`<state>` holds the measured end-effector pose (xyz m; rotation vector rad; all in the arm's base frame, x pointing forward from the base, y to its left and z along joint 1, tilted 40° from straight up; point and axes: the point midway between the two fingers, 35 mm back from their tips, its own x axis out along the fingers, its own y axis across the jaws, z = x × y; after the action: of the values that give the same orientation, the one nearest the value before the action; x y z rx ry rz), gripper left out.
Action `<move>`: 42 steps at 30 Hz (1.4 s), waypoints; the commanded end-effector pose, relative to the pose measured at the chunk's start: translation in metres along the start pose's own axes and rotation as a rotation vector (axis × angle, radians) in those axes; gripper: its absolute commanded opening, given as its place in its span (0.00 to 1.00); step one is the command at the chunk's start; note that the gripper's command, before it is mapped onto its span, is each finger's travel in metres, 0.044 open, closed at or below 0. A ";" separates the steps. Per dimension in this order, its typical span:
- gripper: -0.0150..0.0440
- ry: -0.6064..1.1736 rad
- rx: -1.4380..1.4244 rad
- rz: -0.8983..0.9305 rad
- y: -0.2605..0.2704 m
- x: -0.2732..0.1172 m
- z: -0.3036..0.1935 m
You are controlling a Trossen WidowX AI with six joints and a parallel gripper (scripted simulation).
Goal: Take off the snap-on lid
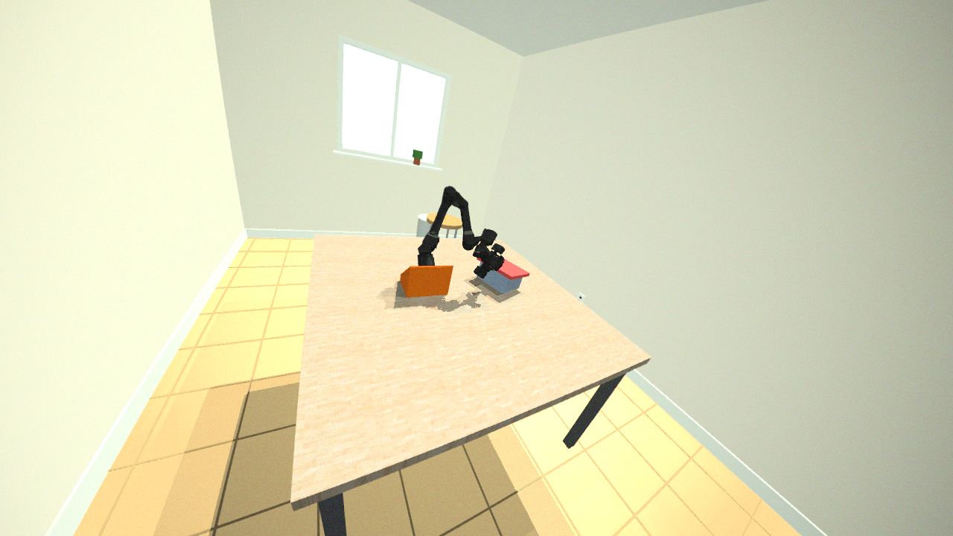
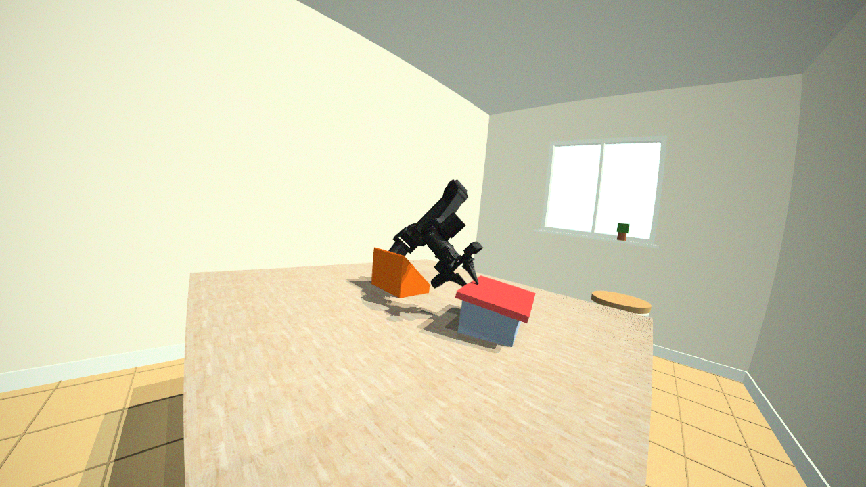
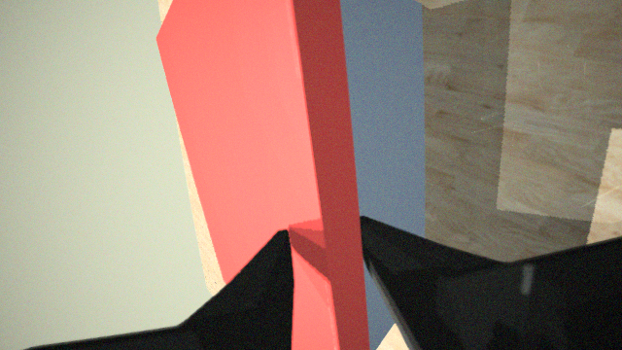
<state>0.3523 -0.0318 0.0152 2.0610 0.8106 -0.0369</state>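
1. Gripper (image 1: 482, 261) (image 2: 471, 284) (image 3: 322, 232): closed on one edge of the lid (image 1: 511, 268) (image 2: 496, 297) (image 3: 243, 122), one finger over its top face, the other against its side below.
2. Box (image 1: 501, 280) (image 2: 489, 323) (image 3: 389, 122): blue, capped by the lid; interior hidden. Whether its whole base touches the table (image 1: 432, 373) (image 2: 393, 387) (image 3: 462, 97) cannot be told.
3. Lid: red, rectangular, smooth-topped, with a darker side in the wrist view; it overhangs the walls.
4. Wedge (image 1: 427, 281) (image 2: 387, 273): orange, on the table, apart from the box.
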 end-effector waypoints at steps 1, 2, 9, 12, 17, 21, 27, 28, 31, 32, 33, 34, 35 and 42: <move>0.25 -0.001 -0.002 0.003 0.004 -0.003 0.000; 0.25 -0.001 -0.002 0.003 0.005 -0.004 0.000; 0.25 -0.001 -0.003 0.003 0.013 -0.008 0.000; 0.25 -0.001 -0.003 0.003 0.017 -0.010 0.000; 0.25 -0.002 -0.003 0.003 0.023 -0.013 0.001; 0.25 -0.002 -0.003 0.003 0.028 -0.015 0.001; 0.25 -0.002 -0.004 0.003 0.036 -0.018 0.001; 0.25 -0.002 -0.004 0.003 0.038 -0.018 0.001; 0.25 -0.002 -0.004 0.003 0.042 -0.020 0.001; 0.25 -0.002 -0.004 0.003 0.043 -0.020 0.001; 0.25 -0.002 -0.004 0.003 0.045 -0.020 0.001; 0.25 -0.002 -0.004 0.003 0.046 -0.021 0.000; 0.25 -0.002 -0.004 0.003 0.047 -0.021 0.000; 0.25 -0.002 -0.004 0.003 0.058 -0.023 0.000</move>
<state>0.3637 -0.0631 0.0587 2.0649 0.8134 -0.0475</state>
